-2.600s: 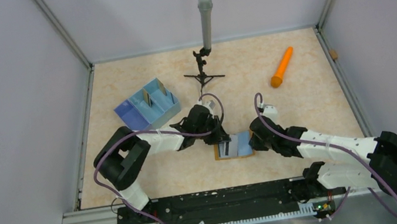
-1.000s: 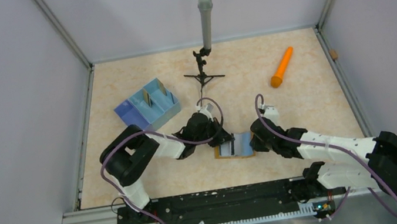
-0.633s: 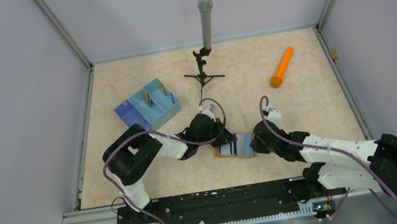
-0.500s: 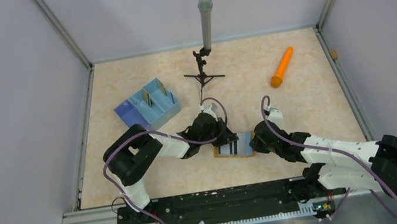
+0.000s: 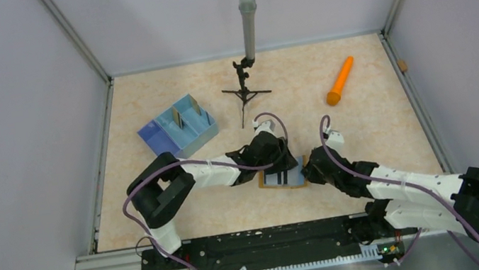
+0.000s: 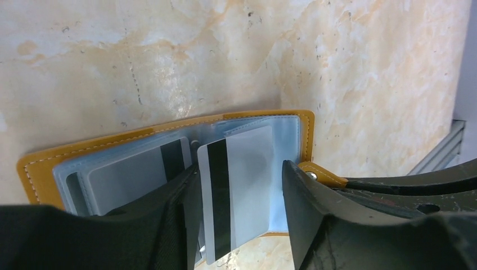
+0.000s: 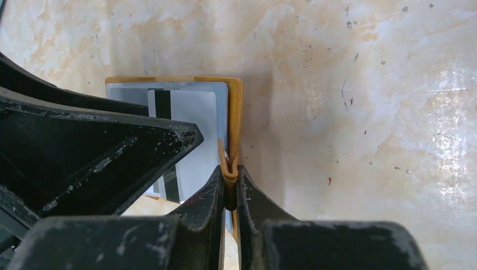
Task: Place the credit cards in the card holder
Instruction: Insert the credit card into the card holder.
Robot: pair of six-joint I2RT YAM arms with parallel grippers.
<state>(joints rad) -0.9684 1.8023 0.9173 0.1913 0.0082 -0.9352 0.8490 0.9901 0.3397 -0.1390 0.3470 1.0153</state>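
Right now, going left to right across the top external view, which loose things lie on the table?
Blue divided tray → card holder → orange stick → small tan piece by the right wall.

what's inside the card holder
The card holder lies open. One striped card sits in a pocket on one half; a second striped card lies over the other half, between the fingers of the left gripper. Its near end and the pockets beneath are covered.

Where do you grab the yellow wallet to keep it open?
By its snap tab, from the right side: the card holder lies flat and open, so only that thin tab sticks up to pinch. The right gripper pinches it there.
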